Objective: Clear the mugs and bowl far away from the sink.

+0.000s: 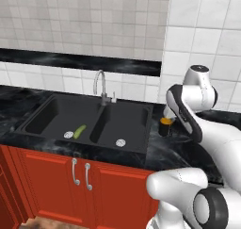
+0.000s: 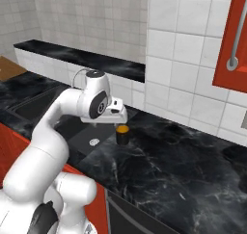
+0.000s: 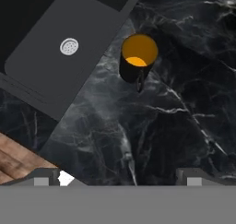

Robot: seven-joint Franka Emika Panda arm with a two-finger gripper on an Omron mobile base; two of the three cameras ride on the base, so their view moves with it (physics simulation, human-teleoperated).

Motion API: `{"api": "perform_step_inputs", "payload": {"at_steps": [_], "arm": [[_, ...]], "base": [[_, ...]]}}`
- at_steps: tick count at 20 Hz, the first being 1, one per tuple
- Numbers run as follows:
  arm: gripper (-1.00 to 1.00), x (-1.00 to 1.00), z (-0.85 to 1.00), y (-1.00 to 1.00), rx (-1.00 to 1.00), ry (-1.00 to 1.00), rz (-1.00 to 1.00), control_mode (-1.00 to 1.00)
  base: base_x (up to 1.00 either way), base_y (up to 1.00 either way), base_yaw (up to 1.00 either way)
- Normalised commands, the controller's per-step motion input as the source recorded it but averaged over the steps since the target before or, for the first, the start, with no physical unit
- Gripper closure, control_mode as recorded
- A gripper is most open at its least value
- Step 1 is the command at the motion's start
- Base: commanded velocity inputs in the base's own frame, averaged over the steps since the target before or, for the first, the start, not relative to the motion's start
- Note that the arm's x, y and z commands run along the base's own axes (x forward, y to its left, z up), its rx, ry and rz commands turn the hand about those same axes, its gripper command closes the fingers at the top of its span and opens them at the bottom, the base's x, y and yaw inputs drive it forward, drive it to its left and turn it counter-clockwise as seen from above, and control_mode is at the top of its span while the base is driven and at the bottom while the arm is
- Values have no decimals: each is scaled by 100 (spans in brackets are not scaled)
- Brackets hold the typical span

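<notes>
A small black mug [image 3: 137, 58] with an orange-yellow inside stands upright on the black marble counter [image 3: 152, 126], just off the sink's right edge. The same mug [image 1: 164, 126] [image 2: 122, 134] appears in both base views. My gripper [image 3: 119, 178] hangs above the counter, back from the mug, open, with its two fingertips [image 3: 46, 177] wide apart and nothing between them. The black double-basin sink [image 1: 124, 124] lies to the mug's left, its right basin [image 3: 55, 57] showing a round silver drain. The bowl is out of view.
A curved silver faucet [image 1: 100, 85] rises behind the sink. A green vegetable [image 1: 79, 131] lies in the left basin. Red cabinet doors [image 1: 56, 176] sit below the counter and a red wall cabinet [image 2: 236, 35] hangs at upper right. Dark counter [image 2: 183, 175] stretches right.
</notes>
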Motion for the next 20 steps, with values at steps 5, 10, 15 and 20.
{"api": "perform_step_inputs", "payload": {"at_steps": [5,10,15,20], "arm": [[-100,53,-47,-10,0,11,0,-100],[-100,28,-37,-19,0,10,0,-100],[-100,3,-24,-15,0,2,0,-100],[-100,1,-27,-13,0,3,0,-100]], "base": [[0,0,0],[0,0,0],[0,0,0],[0,0,0]]}}
